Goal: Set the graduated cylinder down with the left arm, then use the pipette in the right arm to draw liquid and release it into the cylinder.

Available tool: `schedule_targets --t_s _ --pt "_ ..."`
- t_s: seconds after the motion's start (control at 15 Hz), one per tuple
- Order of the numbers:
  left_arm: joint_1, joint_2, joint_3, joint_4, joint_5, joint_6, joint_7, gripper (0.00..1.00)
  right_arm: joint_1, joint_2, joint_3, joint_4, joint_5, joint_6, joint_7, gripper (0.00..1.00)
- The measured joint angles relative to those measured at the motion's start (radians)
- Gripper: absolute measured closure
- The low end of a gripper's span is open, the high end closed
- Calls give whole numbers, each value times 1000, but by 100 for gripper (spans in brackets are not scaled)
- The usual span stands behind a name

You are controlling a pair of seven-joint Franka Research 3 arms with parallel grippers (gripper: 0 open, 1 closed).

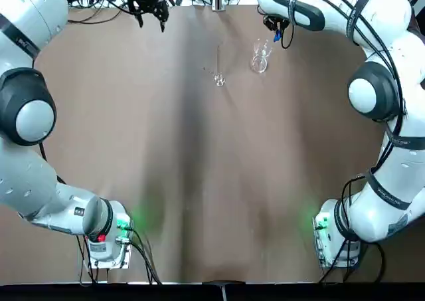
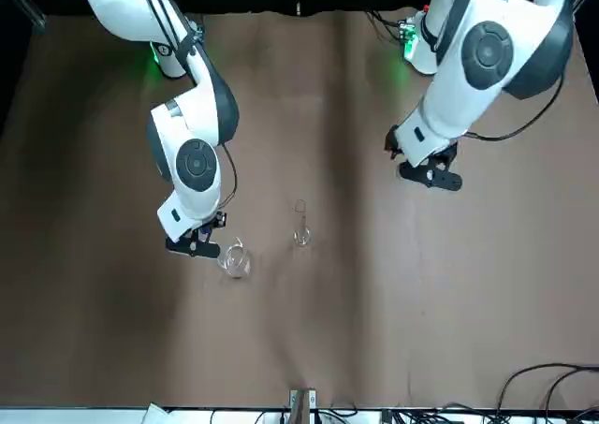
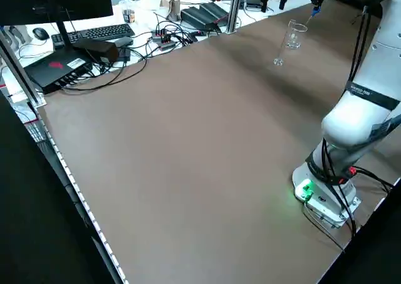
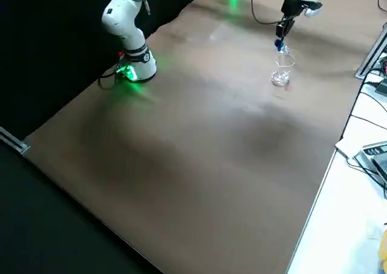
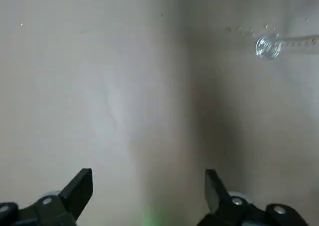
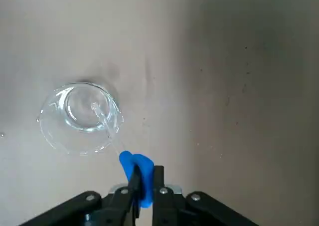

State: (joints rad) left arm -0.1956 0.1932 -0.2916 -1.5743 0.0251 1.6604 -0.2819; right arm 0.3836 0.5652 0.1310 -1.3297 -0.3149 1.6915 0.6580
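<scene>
- Clear glass cylinder (image 3: 281,46) stands upright on the tabletop (image 3: 188,140), beside the beaker (image 6: 79,118) and towards the robot's left; the right end effector (image 6: 145,172) is nearer.
- That end effector grips the blue-bulbed pipette (image 6: 135,162), its stem slanting down towards the beaker.
- Left end effector (image 5: 148,177), open and empty, hangs apart from the cylinder.

Bright blue bulb (image 6: 146,178), plain brown table (image 1: 199,155), black jaws
</scene>
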Motion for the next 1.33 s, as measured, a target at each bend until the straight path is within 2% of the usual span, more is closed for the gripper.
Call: schedule_targets --t_s 0.33,0.6,1.33 --pt "-44 37 0 0 0 74 -93 0 5 0 1 5 0 1 0 87" --pt "-51 68 0 1 0 91 -99 0 5 -1 3 11 0 1 0 79" --pt "27 197 27 1 0 94 381 0 12 -7 13 25 0 -12 0 75"
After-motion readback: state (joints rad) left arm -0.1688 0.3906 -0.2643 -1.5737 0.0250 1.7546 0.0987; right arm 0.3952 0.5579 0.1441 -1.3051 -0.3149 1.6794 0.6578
